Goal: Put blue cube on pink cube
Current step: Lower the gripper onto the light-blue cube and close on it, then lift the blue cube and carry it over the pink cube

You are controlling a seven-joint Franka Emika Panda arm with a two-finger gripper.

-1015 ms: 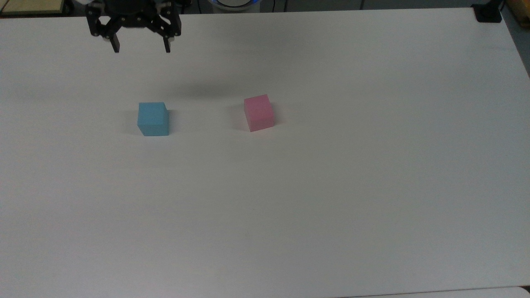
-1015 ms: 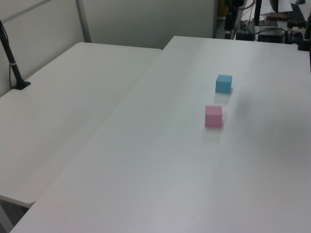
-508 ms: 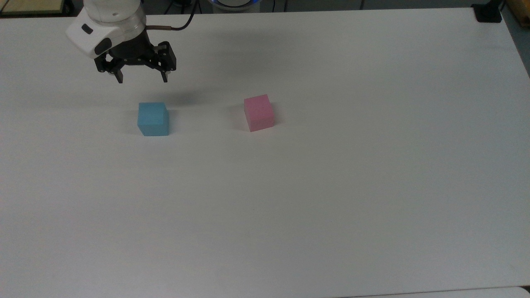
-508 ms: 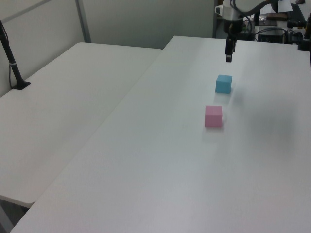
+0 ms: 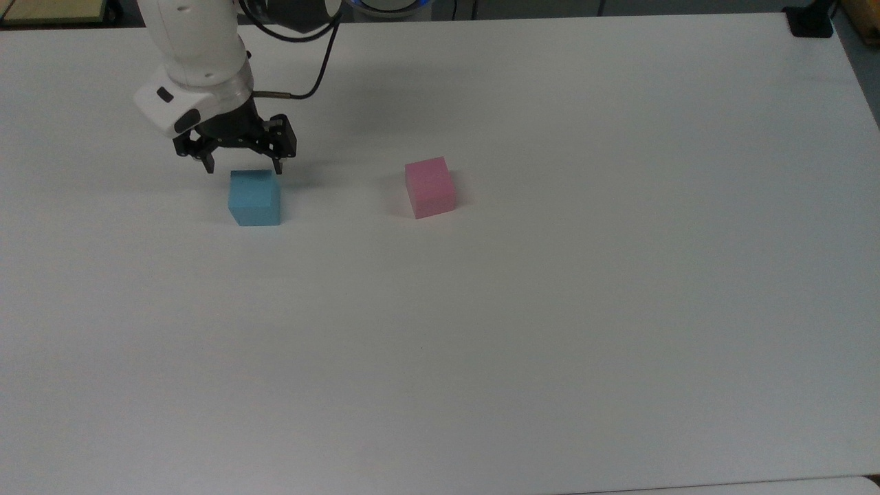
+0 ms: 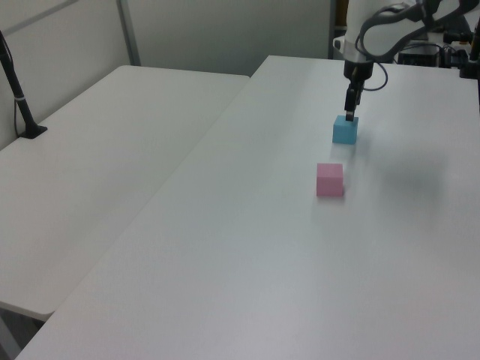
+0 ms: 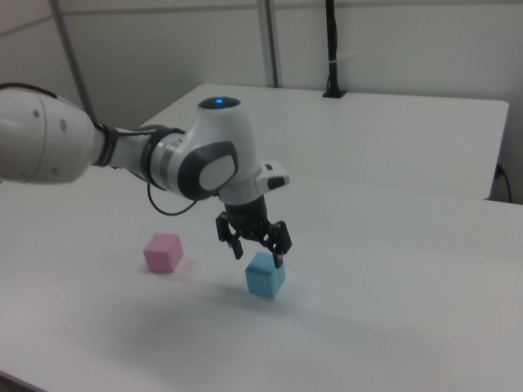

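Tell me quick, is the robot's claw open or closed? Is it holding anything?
Gripper: open, holding nothing, poised just above the blue cube, which sits on the table.

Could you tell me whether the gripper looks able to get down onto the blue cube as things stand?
Probably yes. The gripper hangs open just above the blue cube, fingers spread about as wide as the cube. Nothing lies between them, and the pink cube sits well apart on the table.

The blue cube [image 5: 254,198] is plain light cyan; the pink cube [image 5: 430,187] is plain pale pink. The worktop [image 5: 550,309] is white. The hand [image 5: 243,166] is black, on a white arm [image 5: 196,55].
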